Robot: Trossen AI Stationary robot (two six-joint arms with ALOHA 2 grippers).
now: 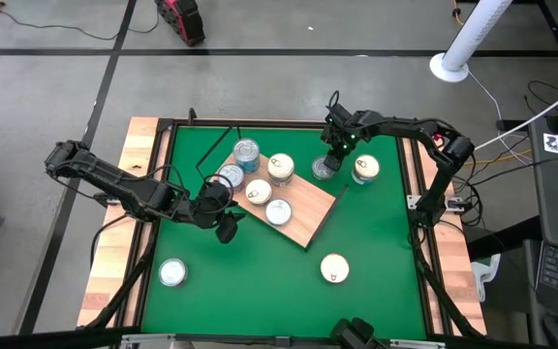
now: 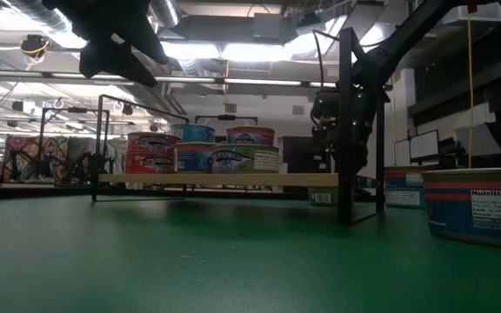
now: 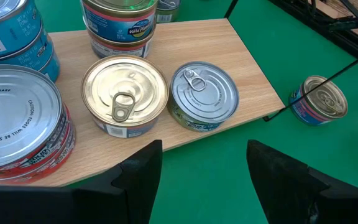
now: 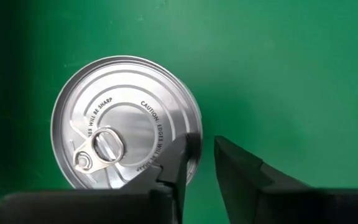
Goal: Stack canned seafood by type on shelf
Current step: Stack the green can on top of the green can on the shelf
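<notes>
- Tins crowd the shelf (image 1: 298,208), the wood-grain board lying at an angle on the green mat (image 1: 376,242); some stand stacked, though the high view does not settle which.
- One silver-lidded tin (image 4: 126,121) sits on the mat just off the shelf's right corner, under the right gripper (image 4: 204,165). One finger (image 4: 176,162) overlaps the lid's rim, the other is over mat outside the rim; the jaws stand narrowly apart, and whether they pinch the rim cannot be told.
- Three more tins lie loose on the mat: one (image 1: 365,169) beside that arm, one (image 1: 333,269) nearer the front, one (image 1: 171,272) at front left.
- Left gripper (image 3: 204,171) hovers at the shelf's left edge, jaws spread, holding nothing; a cream-gold tin (image 3: 124,93) and a silver one (image 3: 203,95) sit just ahead.
- Open mat lies between the shelf and the front edge.
</notes>
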